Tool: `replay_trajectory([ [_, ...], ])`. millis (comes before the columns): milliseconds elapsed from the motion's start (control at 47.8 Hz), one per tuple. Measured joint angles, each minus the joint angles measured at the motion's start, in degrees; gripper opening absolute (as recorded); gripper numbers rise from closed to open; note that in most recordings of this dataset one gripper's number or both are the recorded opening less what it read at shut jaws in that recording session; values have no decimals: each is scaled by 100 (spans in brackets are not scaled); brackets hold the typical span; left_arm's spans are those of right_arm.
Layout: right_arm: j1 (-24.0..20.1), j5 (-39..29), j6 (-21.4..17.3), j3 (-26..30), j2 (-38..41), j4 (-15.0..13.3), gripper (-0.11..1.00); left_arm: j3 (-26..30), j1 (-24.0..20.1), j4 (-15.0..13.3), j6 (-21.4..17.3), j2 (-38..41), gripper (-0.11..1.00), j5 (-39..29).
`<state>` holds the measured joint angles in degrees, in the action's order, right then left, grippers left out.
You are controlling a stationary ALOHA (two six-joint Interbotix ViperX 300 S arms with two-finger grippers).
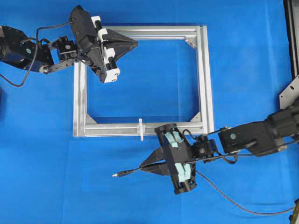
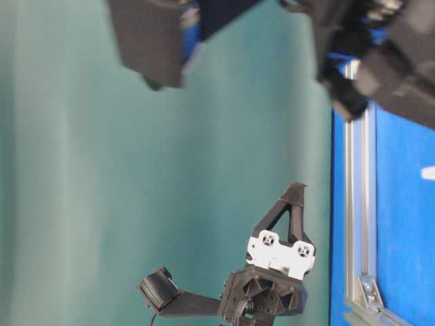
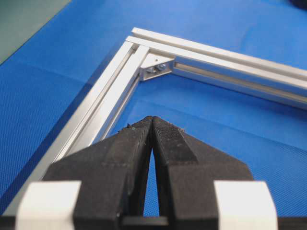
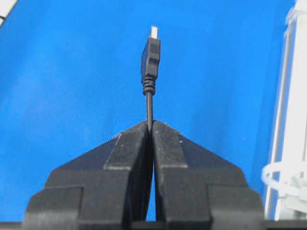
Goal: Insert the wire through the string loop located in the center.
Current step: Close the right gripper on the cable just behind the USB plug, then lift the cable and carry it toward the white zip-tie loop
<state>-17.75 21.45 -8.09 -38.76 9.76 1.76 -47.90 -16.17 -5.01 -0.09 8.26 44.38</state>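
Right gripper (image 1: 148, 166) clamped on the wire (image 4: 149, 103) just behind its plug; plug tip points left in the overhead view, below the frame (image 1: 201, 74) on the blue table (image 1: 46, 163). String loop (image 1: 140, 129) stands on the frame's lower rail, near the gripper. Left gripper (image 1: 134, 44) closed, empty, over the frame's upper-left corner.

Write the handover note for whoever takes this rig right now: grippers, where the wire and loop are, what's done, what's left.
Right gripper: shut on the wire, just behind its plug, which sticks out ahead of the jaws.
Left gripper: shut, empty, above the frame's far corner.
String loop: upright on the frame's near rail, at the middle, beside the right gripper.
Done: wire picked up.
Left: turn the plug toward the loop and pass it through.
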Motion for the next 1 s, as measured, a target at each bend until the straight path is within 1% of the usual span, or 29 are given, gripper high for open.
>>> replay_trajectory([
  [251, 0, -475, 18, -9, -483, 0, -3, 0, -9, 0, 0, 0, 0, 0],
  [1004, 0, -510, 35, 0, -510, -9, -3, 0, 0, 0, 9, 0, 0, -9],
])
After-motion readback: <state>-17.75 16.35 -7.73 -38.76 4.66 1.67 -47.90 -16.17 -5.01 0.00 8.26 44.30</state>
